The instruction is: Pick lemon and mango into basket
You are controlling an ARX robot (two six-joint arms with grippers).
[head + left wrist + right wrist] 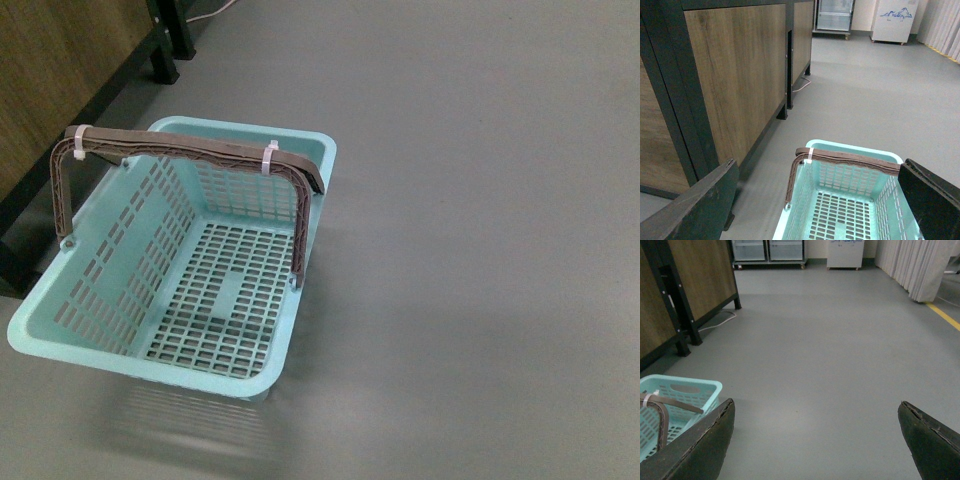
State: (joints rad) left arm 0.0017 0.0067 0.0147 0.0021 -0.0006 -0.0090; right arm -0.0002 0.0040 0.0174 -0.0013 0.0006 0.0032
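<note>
Where the grey floor (480,250) runs along the wooden cabinet (50,70), we see the basket (250,132) standing upright just beside it. Its brown handles (180,145) are raised together and bound with white zip ties (270,157). Our left gripper (818,161) looks down at the basket with its fingers wide apart (holding nothing). Our right gripper (817,402), likewise spread, hangs over the floor beside it.

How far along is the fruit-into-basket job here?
Nothing looks done: the light teal slotted plastic basket is empty. Nothing in hand: left end effector and right end effector are open, empty. Left: lemon and mango, neither in view.
</note>
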